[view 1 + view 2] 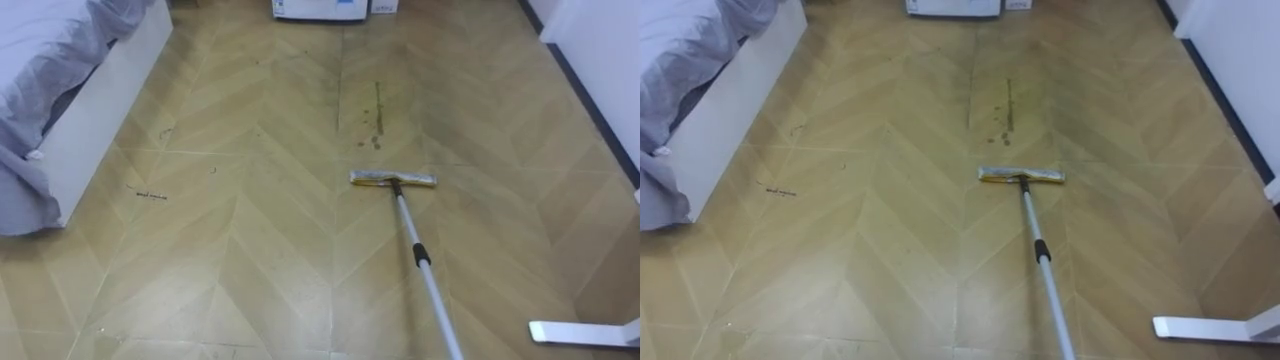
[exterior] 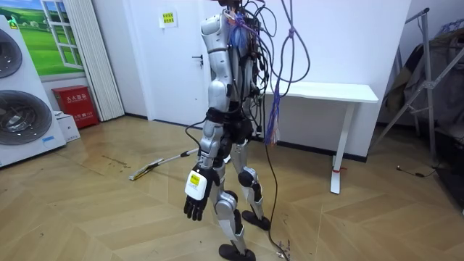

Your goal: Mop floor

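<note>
A flat mop lies on the wooden floor, its pale head (image 1: 393, 179) set crosswise just below a greenish streak with dark spots (image 1: 377, 112). Its silver handle (image 1: 425, 268), with a black collar, runs back toward me and leaves the picture at the bottom. In the room view the mop head (image 2: 141, 173) rests on the floor on the room view's left of me, and the handle (image 2: 176, 156) rises toward my hip. I stand upright facing it. My left hand (image 2: 194, 196) hangs beside my thigh with relaxed fingers, holding nothing.
A white bed frame (image 1: 100, 110) with grey bedding stands at the left. A small dark scrap (image 1: 152, 195) lies on the floor near it. A white table foot (image 1: 580, 333) lies at the lower right, under the white table (image 2: 326, 93). Washing machines (image 2: 22, 109) stand ahead.
</note>
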You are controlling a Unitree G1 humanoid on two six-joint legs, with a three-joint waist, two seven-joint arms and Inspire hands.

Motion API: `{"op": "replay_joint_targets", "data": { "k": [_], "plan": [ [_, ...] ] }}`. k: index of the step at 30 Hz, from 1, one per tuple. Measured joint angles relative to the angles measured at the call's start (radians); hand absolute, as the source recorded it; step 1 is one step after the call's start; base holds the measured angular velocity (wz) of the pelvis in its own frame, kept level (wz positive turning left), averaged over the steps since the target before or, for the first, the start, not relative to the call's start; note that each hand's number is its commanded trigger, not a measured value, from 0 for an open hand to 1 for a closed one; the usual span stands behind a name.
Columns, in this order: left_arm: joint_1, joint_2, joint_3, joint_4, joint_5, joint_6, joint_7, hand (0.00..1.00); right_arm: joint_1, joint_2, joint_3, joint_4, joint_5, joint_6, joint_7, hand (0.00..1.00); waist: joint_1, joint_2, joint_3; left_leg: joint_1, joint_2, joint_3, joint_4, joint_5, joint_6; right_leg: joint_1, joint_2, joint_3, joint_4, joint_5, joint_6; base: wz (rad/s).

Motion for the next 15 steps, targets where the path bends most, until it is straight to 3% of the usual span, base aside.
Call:
{"op": "replay_joint_targets", "data": {
  "k": [8,11,12,15],
  "plan": [
    [-0.06,0.002,-0.002,0.024,-0.002,-0.009,-0.007,0.0,-0.031,-0.002,0.001,0.0,0.036,-0.004,0.001,1.0,0.002,-0.002,-0.0005,-0.089,0.003,0.0,0.04,0.0,0.0,-0.078,0.0,-0.002,0.021,0.004,-0.004,0.0],
    [-0.083,0.003,-0.003,0.034,-0.002,-0.009,-0.003,0.0,-0.044,-0.001,0.011,0.001,0.062,-0.008,0.0,1.0,0.002,-0.005,-0.0045,-0.141,0.007,0.0,0.066,0.0,0.0,-0.124,0.0,-0.01,0.037,0.006,-0.006,0.07],
    [-0.098,0.004,-0.011,0.041,-0.003,-0.008,-0.003,0.0,-0.048,-0.001,0.022,0.005,0.085,-0.014,-0.002,1.0,0.001,-0.004,0.0017,-0.163,0.008,0.0,0.075,0.0,0.001,-0.137,0.0,-0.018,0.037,0.009,-0.007,0.18],
    [-0.139,0.004,-0.02,0.069,-0.004,-0.015,0.0,0.0,-0.066,0.002,0.03,0.023,0.121,-0.021,-0.019,1.0,0.0,-0.006,0.0017,-0.233,0.01,-0.002,0.106,0.001,0.002,-0.189,0.0,-0.037,0.054,0.011,-0.007,0.19]
  ]
}}
